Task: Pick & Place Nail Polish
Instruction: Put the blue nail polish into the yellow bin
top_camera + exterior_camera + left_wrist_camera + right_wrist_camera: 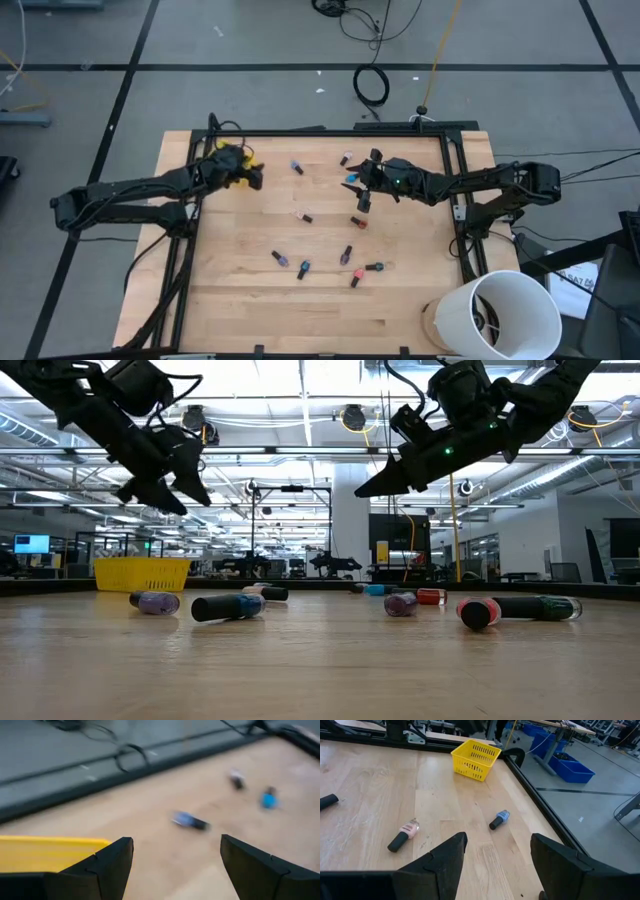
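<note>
Several tiny nail polish bottles with dark caps lie on their sides on the wooden table point(240, 300), among them a blue one point(297, 167), a pink one point(303, 216) and a red one point(358, 221). My left gripper point(256, 176) is open and empty, raised above the table beside the yellow bin point(236, 160). Its wrist view shows the open fingers point(112, 865), the bin's rim point(50, 852) and a blue bottle point(190, 820) beyond. My right gripper point(358, 190) is open and empty, raised over the table's far right part. Its wrist view shows a pink bottle point(404, 834) and a blue bottle point(499, 819) ahead.
A group of bottles point(346, 255) lies toward the near middle of the table. A black frame point(455, 170) runs along the table's sides. A white bucket point(505, 315) stands off the near right corner. In the low view both grippers point(170, 490) point(375, 485) hang well above the bottles point(228, 607).
</note>
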